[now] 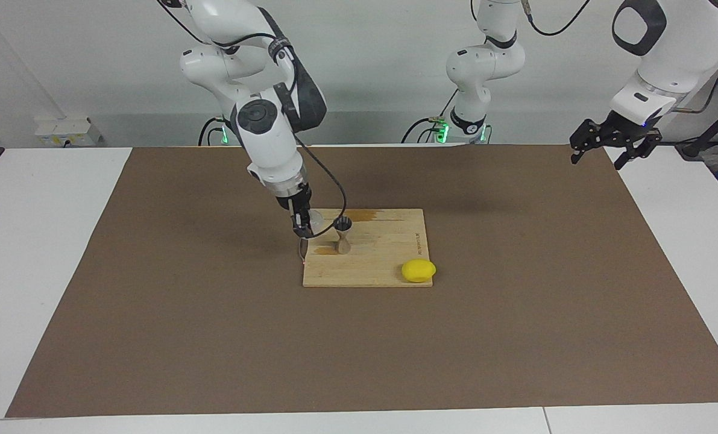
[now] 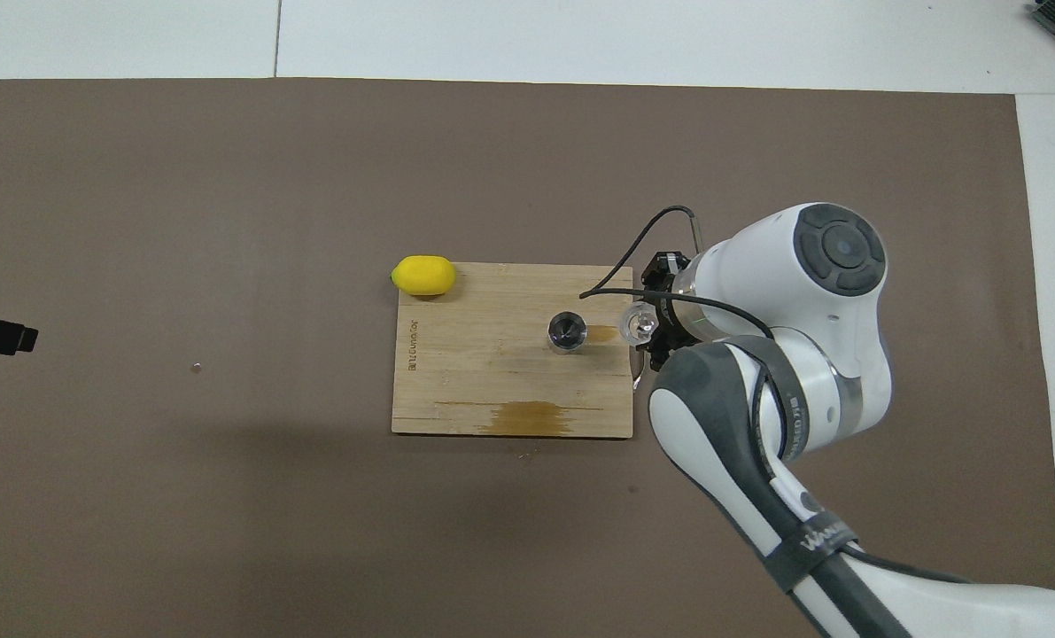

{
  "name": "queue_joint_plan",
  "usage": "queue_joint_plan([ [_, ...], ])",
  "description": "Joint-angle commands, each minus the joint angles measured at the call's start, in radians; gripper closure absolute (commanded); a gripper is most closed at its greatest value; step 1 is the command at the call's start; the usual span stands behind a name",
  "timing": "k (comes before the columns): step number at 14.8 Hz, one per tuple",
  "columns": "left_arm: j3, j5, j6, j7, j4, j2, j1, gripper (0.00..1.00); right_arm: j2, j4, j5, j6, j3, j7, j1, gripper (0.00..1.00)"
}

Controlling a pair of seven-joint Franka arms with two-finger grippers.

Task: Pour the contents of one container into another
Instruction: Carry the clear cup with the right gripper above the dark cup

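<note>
My right gripper (image 1: pixel 303 228) is shut on the small clear ribbed cup (image 1: pixel 316 222) and holds it just above the edge of the wooden board (image 1: pixel 383 262), at that arm's end. The cup (image 2: pixel 640 323) is close beside the metal hourglass jigger (image 1: pixel 343 236), about level with its rim, and seems to lean slightly toward it. The jigger (image 2: pixel 568 331) stands upright on the board (image 2: pixel 492 381). The right gripper (image 2: pixel 655 321) is partly hidden under its own arm in the overhead view. My left gripper (image 1: pixel 606 154) waits open, raised over the mat's edge at its own end.
A yellow lemon (image 1: pixel 418 270) lies at the board's corner farthest from the robots, toward the left arm's end; it also shows in the overhead view (image 2: pixel 422 275). A dark stain (image 2: pixel 527 416) marks the board's edge nearest the robots. A brown mat (image 1: pixel 154 301) covers the table.
</note>
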Motion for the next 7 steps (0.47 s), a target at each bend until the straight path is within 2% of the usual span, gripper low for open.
queue_joint_plan([
  [1, -0.002, 0.034, -0.053, -0.065, 0.025, -0.005, -0.021, 0.00, 0.026, 0.068, -0.103, -0.054, -0.003, 0.052, 0.043, 1.00],
  [7, -0.014, 0.033, -0.095, -0.151, 0.033, -0.005, -0.041, 0.00, 0.023, 0.068, -0.335, -0.070, -0.005, 0.069, 0.138, 1.00],
])
